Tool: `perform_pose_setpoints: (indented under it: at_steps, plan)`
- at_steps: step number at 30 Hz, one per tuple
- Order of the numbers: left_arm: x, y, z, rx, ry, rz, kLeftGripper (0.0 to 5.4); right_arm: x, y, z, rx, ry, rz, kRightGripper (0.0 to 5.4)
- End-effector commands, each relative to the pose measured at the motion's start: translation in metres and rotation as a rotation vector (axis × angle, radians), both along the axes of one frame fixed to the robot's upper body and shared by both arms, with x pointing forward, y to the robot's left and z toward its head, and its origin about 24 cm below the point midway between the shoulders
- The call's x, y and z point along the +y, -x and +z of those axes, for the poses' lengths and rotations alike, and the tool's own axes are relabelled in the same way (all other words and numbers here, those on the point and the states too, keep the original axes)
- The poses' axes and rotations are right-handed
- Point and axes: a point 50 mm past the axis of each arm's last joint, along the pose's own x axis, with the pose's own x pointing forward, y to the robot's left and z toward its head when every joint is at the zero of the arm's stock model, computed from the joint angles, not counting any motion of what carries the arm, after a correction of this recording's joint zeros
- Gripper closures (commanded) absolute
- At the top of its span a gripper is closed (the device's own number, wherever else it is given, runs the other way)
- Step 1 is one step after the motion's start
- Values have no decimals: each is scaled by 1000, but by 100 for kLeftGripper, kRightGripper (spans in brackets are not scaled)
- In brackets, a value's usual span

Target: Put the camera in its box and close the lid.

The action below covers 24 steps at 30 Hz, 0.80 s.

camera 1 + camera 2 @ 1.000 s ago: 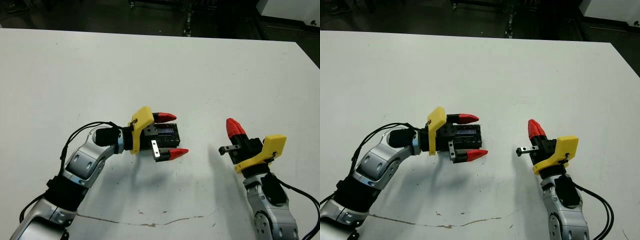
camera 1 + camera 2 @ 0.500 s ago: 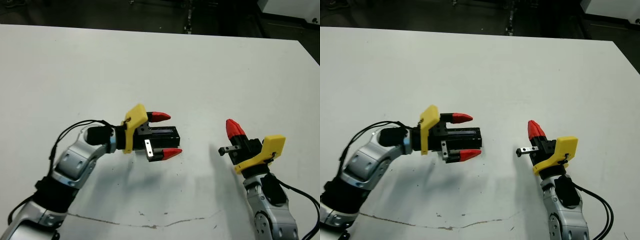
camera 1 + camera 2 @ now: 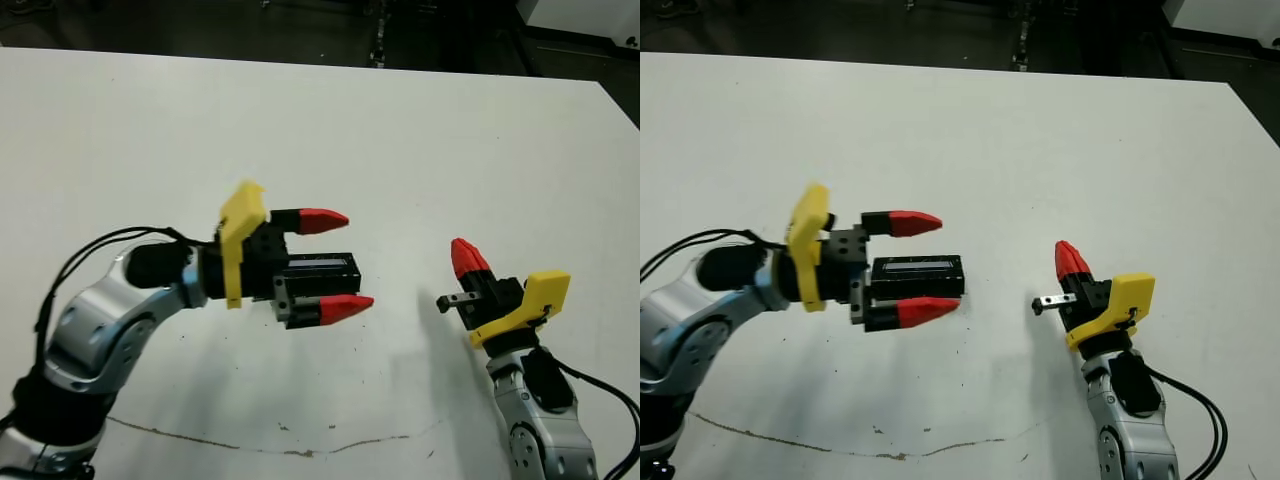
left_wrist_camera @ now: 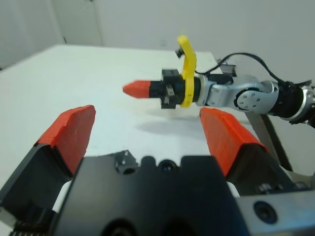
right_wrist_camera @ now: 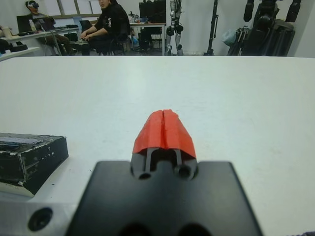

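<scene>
Hovering with its 2 fingers spread wide, the left gripper is above the lid, which seems to sit on the table untouched. Well apart, the right gripper is pinched closed on nothing.

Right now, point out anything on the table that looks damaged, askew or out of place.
A thin, dark, wavy line runs across the white table near its front edge, like a crack or scratch. The black lid lies flat below the open left gripper fingers; nothing else stands out.
</scene>
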Motion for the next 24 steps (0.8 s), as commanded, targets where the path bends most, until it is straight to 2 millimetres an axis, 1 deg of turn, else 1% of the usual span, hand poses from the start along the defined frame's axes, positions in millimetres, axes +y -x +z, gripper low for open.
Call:
perform_pose_setpoints:
  at_steps: [1,8,15,19,24]
  plan:
    - [11,-14,8,21,-19,48,1,-2,1,-2,16,8,-12,540]
    - [23,-42,9,38,-177,95,1,-1,1,-2,16,10,-12,540]
    - [29,-65,-7,90,-298,75,1,-2,1,-2,11,16,-13,540]
    - [30,-74,-14,109,-355,29,1,-2,1,-3,13,16,-14,540]
    - [29,-77,-19,127,-380,-27,1,-2,1,-3,16,12,-11,540]
